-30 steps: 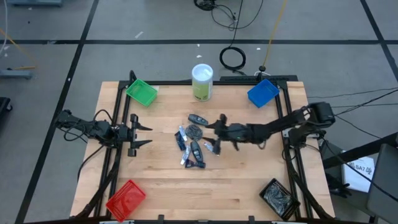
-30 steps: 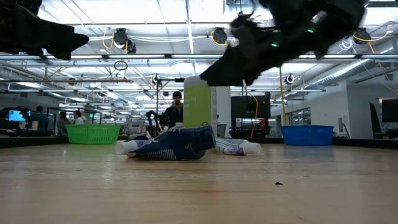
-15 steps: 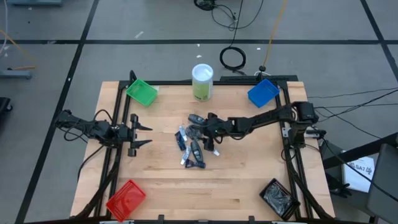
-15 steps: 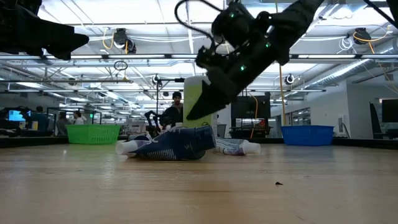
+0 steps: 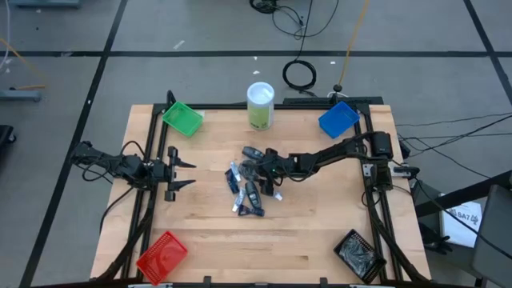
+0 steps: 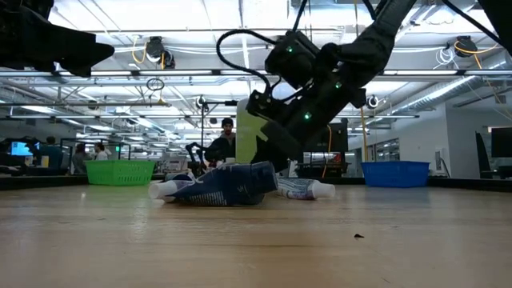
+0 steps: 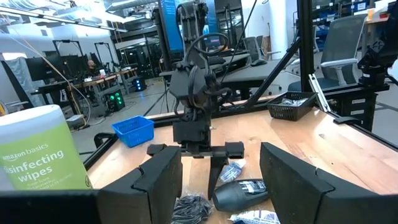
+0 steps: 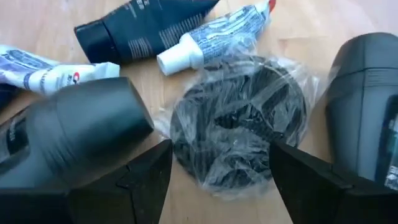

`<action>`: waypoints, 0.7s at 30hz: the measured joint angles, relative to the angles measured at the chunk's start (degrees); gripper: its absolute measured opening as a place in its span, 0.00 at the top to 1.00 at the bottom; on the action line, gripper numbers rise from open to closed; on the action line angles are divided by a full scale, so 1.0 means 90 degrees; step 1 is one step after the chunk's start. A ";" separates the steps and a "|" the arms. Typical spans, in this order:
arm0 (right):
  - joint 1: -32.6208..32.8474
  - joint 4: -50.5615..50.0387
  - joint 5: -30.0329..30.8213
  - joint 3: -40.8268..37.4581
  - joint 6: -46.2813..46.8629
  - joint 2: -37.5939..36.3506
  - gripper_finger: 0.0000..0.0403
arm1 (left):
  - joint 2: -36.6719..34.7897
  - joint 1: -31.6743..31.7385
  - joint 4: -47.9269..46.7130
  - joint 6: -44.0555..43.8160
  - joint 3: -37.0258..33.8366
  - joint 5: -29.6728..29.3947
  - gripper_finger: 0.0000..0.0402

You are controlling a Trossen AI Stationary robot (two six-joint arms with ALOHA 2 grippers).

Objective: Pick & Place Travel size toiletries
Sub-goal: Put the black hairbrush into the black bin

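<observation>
At the centre of the overhead frame, the right gripper (image 5: 262, 162) hangs with its fingers apart over a wrapped dark round tin (image 8: 239, 129) in the toiletries pile (image 5: 250, 186). A clean pick needs the fingers straddling the tin squarely, since tubes (image 8: 211, 34) and bottles (image 8: 74, 134) crowd it closely. Bare table (image 5: 320, 232) lies lower right; the left gripper (image 5: 182, 172), fingers apart, waits mid-left.

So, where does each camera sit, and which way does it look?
High: above the table, straight down; both arms, right claw over the toiletries.
Low: at table height, looking level; right arm over the pile.
Left wrist: past the open left claw toward the right arm.
Right wrist: down between its open fingers at a wrapped tin.
Both wrist views show that tin.
</observation>
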 joint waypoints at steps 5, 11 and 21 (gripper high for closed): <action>0.0001 0.0014 0.0014 -0.0023 0.0155 0.0089 0.37 | 0.0000 0.0002 -0.0006 0.0001 0.0000 0.0000 0.46; 0.0001 0.0018 0.0024 -0.0074 0.0248 0.0080 0.38 | -0.0001 0.0002 -0.0005 -0.0003 0.0000 0.0000 0.46; 0.0001 0.0002 0.0019 -0.0074 0.0287 0.0080 0.56 | -0.0001 0.0000 -0.0002 -0.0005 0.0000 0.0000 0.46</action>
